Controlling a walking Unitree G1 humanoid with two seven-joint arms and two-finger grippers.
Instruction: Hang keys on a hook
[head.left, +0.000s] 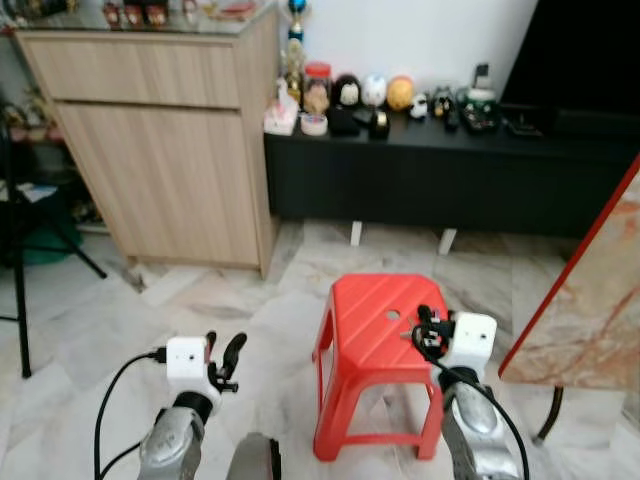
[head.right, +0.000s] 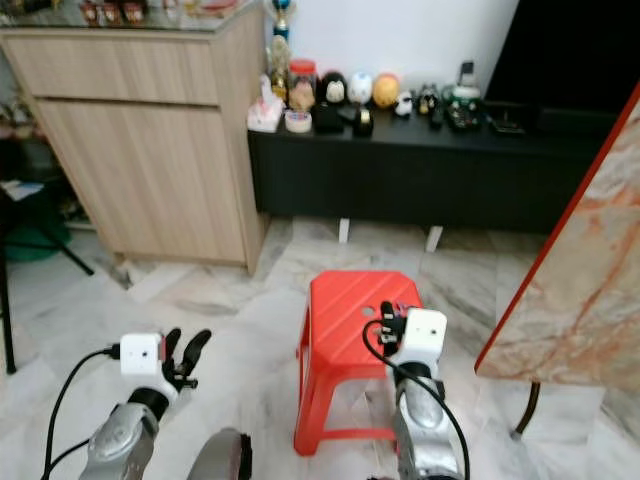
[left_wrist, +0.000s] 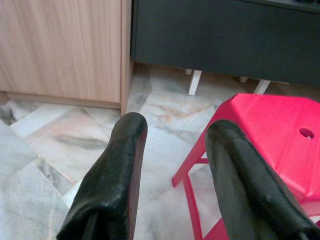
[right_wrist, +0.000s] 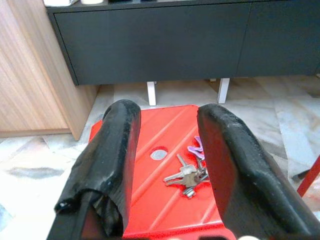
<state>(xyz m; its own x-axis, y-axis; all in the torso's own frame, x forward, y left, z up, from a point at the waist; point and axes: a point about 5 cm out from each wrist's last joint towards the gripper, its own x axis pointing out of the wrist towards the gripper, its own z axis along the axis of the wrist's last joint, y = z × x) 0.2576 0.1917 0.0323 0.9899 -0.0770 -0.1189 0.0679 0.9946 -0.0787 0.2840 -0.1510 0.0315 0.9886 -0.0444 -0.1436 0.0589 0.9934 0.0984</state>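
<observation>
I have my left gripper raised over the marble floor, fingers spread and holding nothing. It sits off to the left of the red stool and takes no part yet; I judge it is parked there to stay out of the way. Ahead of it stand the wooden cabinet and, further right, the low black sideboard.

My right gripper hovers well above the level of the stool seat, fingers wide apart and empty. The keys lie flat on the seat, between the two fingers as the wrist camera sees them, slightly toward the right finger and well below the tips. They rest next to the small hole in the seat. I read the wide opening as a set-up to come down around the bunch.

The bunch runs roughly across the fingers' line: the silver blades fan out toward the left finger, and the purple tag sits at the far end, away from the wrist. I cannot make out the ring itself. I cannot find a hook anywhere, so I judge the pick comes first.
</observation>
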